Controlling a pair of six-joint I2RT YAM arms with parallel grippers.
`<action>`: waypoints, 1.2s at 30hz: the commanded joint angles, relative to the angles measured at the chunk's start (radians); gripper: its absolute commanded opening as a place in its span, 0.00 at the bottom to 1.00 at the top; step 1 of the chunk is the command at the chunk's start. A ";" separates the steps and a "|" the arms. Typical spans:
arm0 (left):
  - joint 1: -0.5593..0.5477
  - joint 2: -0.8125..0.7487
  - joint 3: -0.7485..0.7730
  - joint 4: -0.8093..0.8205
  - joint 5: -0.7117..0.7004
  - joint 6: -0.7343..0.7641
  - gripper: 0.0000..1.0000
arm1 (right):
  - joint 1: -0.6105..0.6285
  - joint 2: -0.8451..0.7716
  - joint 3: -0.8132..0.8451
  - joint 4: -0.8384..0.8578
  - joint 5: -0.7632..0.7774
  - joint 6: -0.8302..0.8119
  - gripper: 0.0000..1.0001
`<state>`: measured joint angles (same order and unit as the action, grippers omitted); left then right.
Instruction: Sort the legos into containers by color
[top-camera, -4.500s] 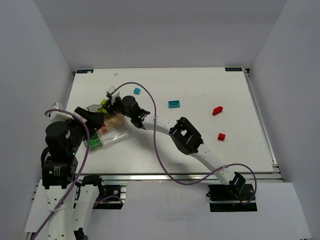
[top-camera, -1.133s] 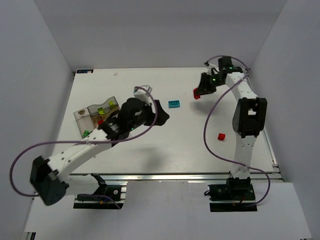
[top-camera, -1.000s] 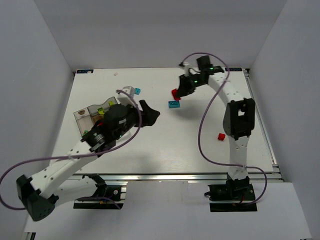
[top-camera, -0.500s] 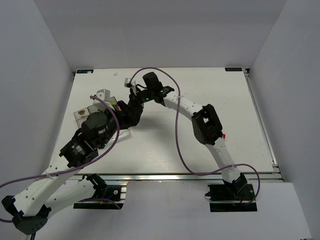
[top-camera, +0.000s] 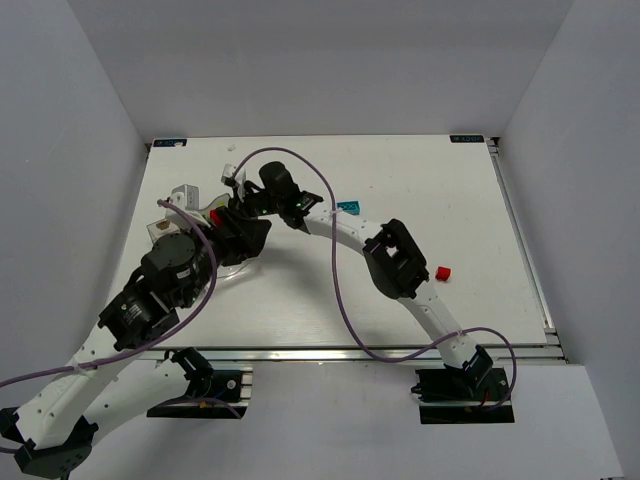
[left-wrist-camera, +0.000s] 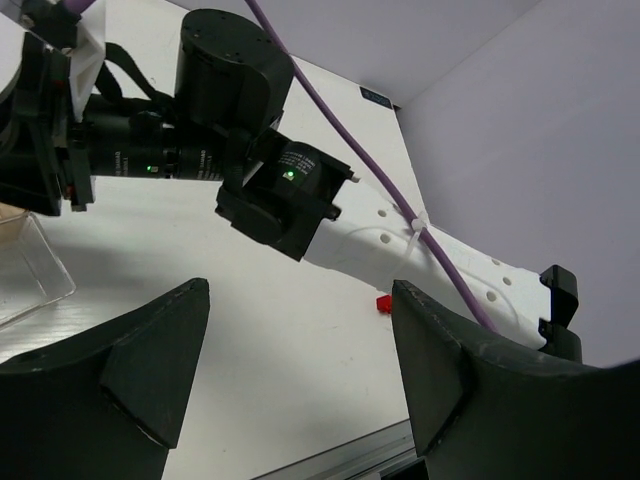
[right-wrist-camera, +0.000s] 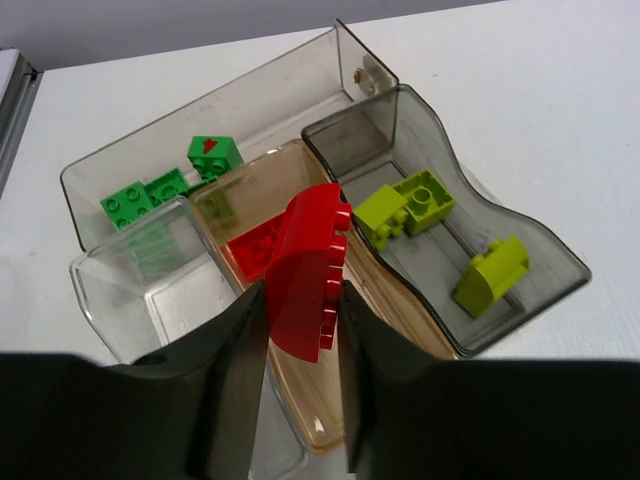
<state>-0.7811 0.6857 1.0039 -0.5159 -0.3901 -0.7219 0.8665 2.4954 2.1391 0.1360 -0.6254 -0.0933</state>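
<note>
1. Pinched between the two fingers of the right pincer (right-wrist-camera: 300, 290): a curved red brick (right-wrist-camera: 305, 262), standing on its edge with the bumps facing right. Squeezed shut on it from both sides.
2. Hanging over the tan middle box of the tray (right-wrist-camera: 250, 95). Cannot tell if touching the bottom of the box.
3. Lying in that same middle box, partly hidden behind it: a flat red brick (right-wrist-camera: 252, 245).
4. In the long back box: three green bricks (right-wrist-camera: 130, 202), two side by side and one a little apart with a red mark on top.
5. In the dark wavy box on the right: lime bricks (right-wrist-camera: 420, 200), two touching each other and one alone nearer the front.
6. Near the left edge of the table (top-camera: 400, 170), toward the far left corner: the tray, mostly hidden under both arms from above.
7. Near the tray: the left pincer (left-wrist-camera: 298, 295), spread wide open with nothing in it. At the left of its own view, one clear corner of the tray.
8. Out on the table: a blue brick (top-camera: 348, 207) near the middle, closer to the far edge.
9. Well apart from it, toward the right edge: a small red brick (top-camera: 443, 272).
</note>
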 joint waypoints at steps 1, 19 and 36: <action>-0.001 0.015 0.010 0.000 0.013 -0.007 0.83 | 0.008 0.016 0.025 0.070 0.039 0.000 0.41; -0.001 0.245 -0.027 0.243 0.275 0.062 0.06 | -0.290 -0.308 -0.185 -0.167 0.237 0.317 0.00; -0.033 1.397 0.786 0.039 0.658 0.049 0.73 | -0.968 -0.815 -0.636 -0.739 -0.056 -0.009 0.79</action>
<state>-0.7933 2.0098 1.6337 -0.3798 0.1970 -0.6460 -0.0685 1.7691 1.5436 -0.5098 -0.6201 -0.0376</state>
